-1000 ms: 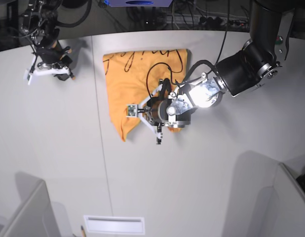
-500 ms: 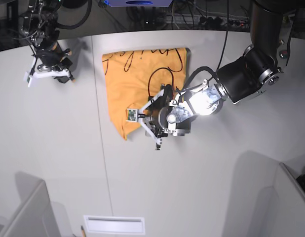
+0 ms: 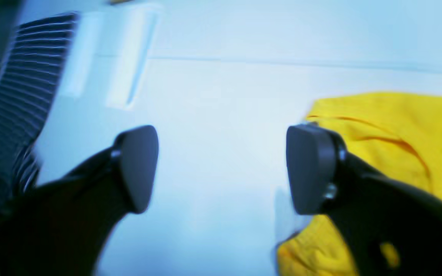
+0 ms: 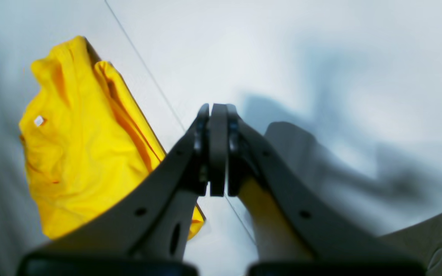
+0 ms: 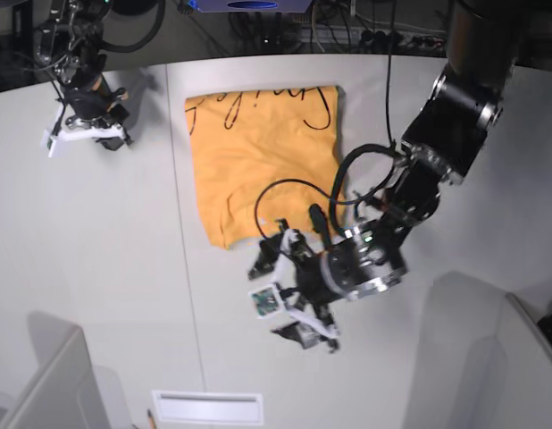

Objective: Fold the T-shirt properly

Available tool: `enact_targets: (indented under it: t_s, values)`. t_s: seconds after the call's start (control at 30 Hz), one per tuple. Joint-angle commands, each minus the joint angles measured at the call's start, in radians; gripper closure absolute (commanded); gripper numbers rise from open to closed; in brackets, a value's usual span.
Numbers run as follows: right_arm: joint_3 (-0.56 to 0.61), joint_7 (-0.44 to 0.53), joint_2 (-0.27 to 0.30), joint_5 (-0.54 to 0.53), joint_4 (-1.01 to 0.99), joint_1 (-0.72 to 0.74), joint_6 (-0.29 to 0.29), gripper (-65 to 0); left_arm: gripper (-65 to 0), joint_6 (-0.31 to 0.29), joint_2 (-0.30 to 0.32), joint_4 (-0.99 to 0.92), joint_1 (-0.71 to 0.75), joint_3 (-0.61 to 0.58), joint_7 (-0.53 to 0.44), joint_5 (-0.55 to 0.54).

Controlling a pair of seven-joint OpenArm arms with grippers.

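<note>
Left jaws: the left gripper [image 3: 221,168] stands wide apart with nothing between its pads; only bare table [image 3: 213,115] shows in the gap. In the base view it [image 5: 289,295] hangs off the near edge of the cloth, over the table.

Left jaws to cloth: the T-shirt [image 3: 390,126] lies to one side of the jaws, its hem corner just behind and touching the line of one pad [image 3: 311,168] in the wrist view. Whether pad and fabric truly touch cannot be told; the picture is blurred.

Right jaws: the right gripper [image 4: 217,149] is pressed fully together, holding nothing. It [image 5: 84,130] sits at the far left corner of the base view, well apart from the cloth.

T-shirt position: the T-shirt [image 5: 258,161] lies flat on the table [image 5: 115,268] as a rough rectangle, already doubled over, black script along its far edge. From the right wrist it [image 4: 79,142] shows a small white tag and a rolled fold along one side.

Long axis: runs from the far scripted edge toward the near hem, pointing at the left arm.

Nearer arm: the left, by a clear margin; its jaws are just beside the near hem.

What the next move turns on: judged from this, a further fold would need the left jaws turned back toward the near hem, since the cloth lies beside the gap and not within it.
</note>
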State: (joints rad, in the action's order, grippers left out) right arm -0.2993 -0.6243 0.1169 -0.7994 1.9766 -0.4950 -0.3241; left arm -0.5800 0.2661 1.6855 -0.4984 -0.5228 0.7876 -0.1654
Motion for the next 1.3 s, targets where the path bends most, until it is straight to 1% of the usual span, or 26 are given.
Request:
enact_targets:
  t_s: [0.0,0.03,0.1,0.13,0.17,0.2,0.3,0.4,0.43,0.5,0.53,0.57,0.63,0.77,0.8,0.9,0.97,1.03,1.1,1.17,1.2,1.27]
  values:
    - [-0.005,0.057,0.011,0.001,0.02,-0.015,0.012,0.0,-40.5,-0.001,0.02,0.066,0.043,0.082,-0.007,0.008]
    - [-0.001,0.106,0.023,0.002,0.02,-0.034,0.032,0.0,-33.9,-0.001,0.031,0.121,0.109,0.166,-0.012,0.017]
    - [0.002,0.199,0.042,0.002,0.019,-0.078,0.112,0.0,-17.9,-0.001,0.055,0.212,0.235,0.309,-0.013,0.022]
    - [0.001,0.232,0.043,0.002,0.019,-0.093,0.145,0.0,-10.4,-0.001,0.071,0.239,0.281,0.362,-0.015,0.016]
    - [-0.005,0.258,0.046,0.002,0.02,-0.109,0.173,0.0,-1.5,-0.002,0.083,0.267,0.327,0.416,-0.015,0.008]
    - [-0.008,0.28,0.048,0.002,0.02,-0.127,0.194,0.0,0.0,-0.002,0.098,0.284,0.37,0.468,-0.017,-0.015]
    - [-0.018,0.303,0.07,0.002,0.022,-0.179,0.24,0.0,0.0,-0.002,0.163,0.285,0.472,0.599,-0.017,-0.136]
    - [-0.024,0.303,0.077,0.002,0.023,-0.239,0.253,0.0,0.0,-0.004,0.241,0.291,0.591,0.717,-0.024,-0.262]
    - [-0.024,0.303,0.079,0.002,0.025,-0.261,0.254,0.0,0.0,-0.015,0.264,0.291,0.639,0.748,-0.047,-0.286]
    - [-0.024,0.304,0.097,0.002,0.033,-0.311,0.254,0.0,0.0,-0.064,0.301,0.291,0.748,0.809,-0.13,-0.308]
    - [-0.024,0.304,0.117,0.002,0.042,-0.337,0.254,0.0,0.0,-0.097,0.31,0.291,0.815,0.84,-0.19,-0.305]
    - [-0.022,0.304,0.135,0.002,0.045,-0.365,0.254,0.0,0.0,-0.118,0.316,0.291,0.88,0.867,-0.253,-0.297]
    - [-0.018,0.303,0.162,0.002,0.046,-0.413,0.254,0.0,0.0,-0.118,0.319,0.291,0.99,0.906,-0.356,-0.254]
    - [-0.022,0.3,0.191,0.002,0.046,-0.537,0.254,0.0,0.0,-0.118,0.309,0.287,1.211,0.935,-0.532,-0.062]
    - [-0.019,0.3,0.197,0.002,0.046,-0.574,0.254,0.0,0.0,-0.118,0.301,0.287,1.274,0.933,-0.572,0.003]
    - [-0.011,0.295,0.205,0.002,0.045,-0.673,0.254,0.0,0.0,-0.118,0.258,0.285,1.414,0.932,-0.678,0.146]
    - [-0.001,0.238,0.201,0.002,0.043,-0.712,0.253,0.0,0.0,-0.118,0.23,0.285,1.493,0.932,-0.728,0.231]
    - [0.013,0.14,0.206,0.007,0.04,-0.726,0.251,0.0,0.0,-0.118,0.207,0.284,1.567,0.924,-0.759,0.313]
    - [0.027,0.011,0.212,0.062,0.025,-0.713,0.253,0.0,0.0,-0.118,0.187,0.261,1.613,0.875,-0.762,0.379]
    - [0.105,-0.085,0.211,0.154,-0.004,-0.664,0.254,0.0,0.0,-0.118,0.169,0.206,1.642,0.814,-0.762,0.427]
    - [0.16,-0.116,0.212,0.214,-0.033,-0.637,0.254,0.0,0.0,-0.118,0.161,0.161,1.645,0.781,-0.762,0.441]
    - [0.292,-0.122,0.212,0.334,-0.109,-0.575,0.254,0.0,0.0,-0.118,0.155,0.052,1.628,0.717,-0.762,0.45]
